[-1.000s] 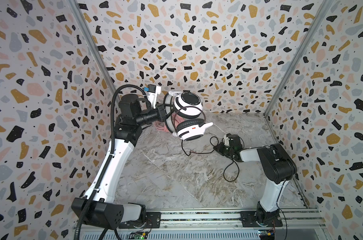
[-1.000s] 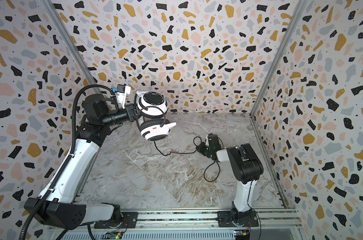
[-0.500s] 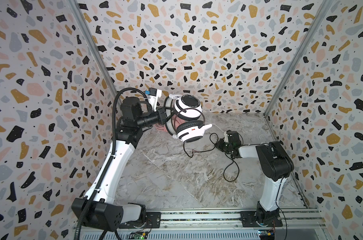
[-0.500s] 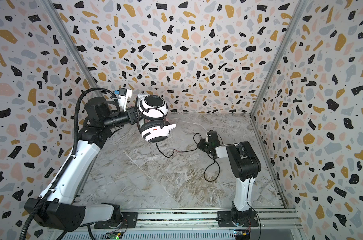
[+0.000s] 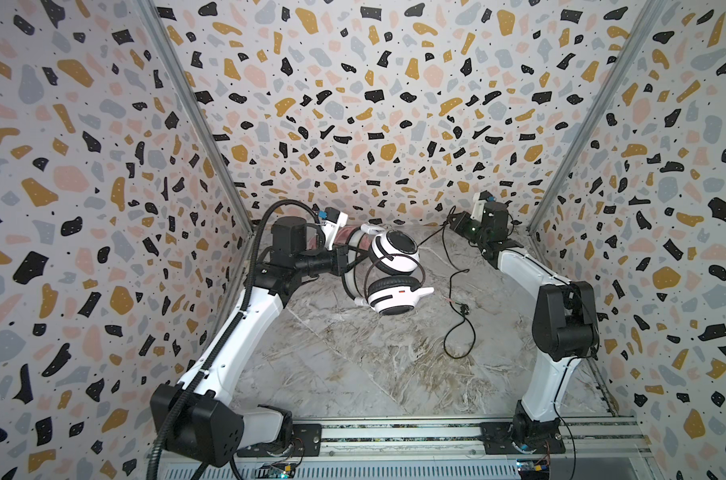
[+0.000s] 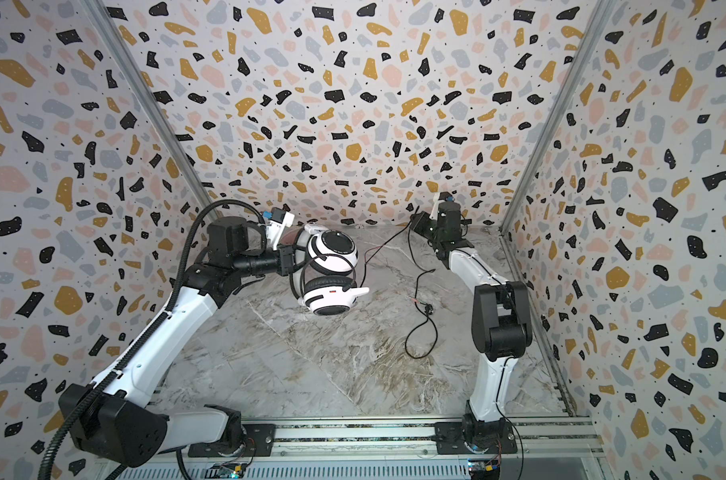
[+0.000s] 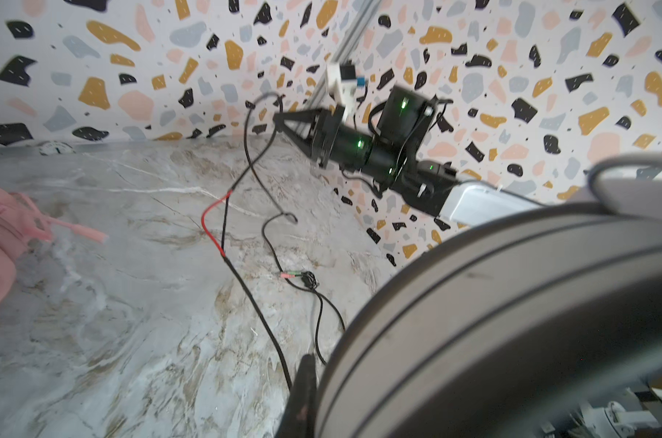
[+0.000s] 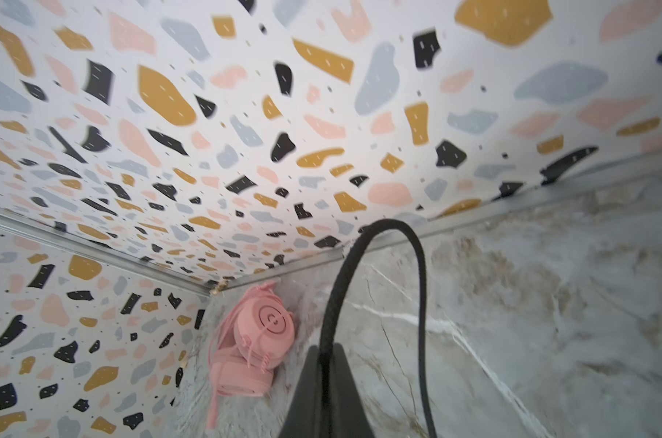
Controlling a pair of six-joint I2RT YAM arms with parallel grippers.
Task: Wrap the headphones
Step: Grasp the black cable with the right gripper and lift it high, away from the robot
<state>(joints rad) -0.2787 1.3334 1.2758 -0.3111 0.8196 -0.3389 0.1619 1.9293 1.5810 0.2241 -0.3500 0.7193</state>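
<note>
Gripping both: left fingers (image 7: 304,390) tight on the white headset (image 5: 394,253), right fingers (image 8: 306,390) tight on its black cord (image 8: 422,273).

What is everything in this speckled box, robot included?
white headset: one, white with black stripes, held above the table, left of middle
black cord: one, black with a red stretch, from that headset to the right jaws, slack on the table
pink headset: one, pink, on the table, far left corner
table: one, grey marble pattern, underneath
walls: three, terrazzo speckles, around
rail: one, metal, front edge
left arm: one, white and black, jaws shut on the white headset
right arm: one, white and black, jaws shut on the black cord
</note>
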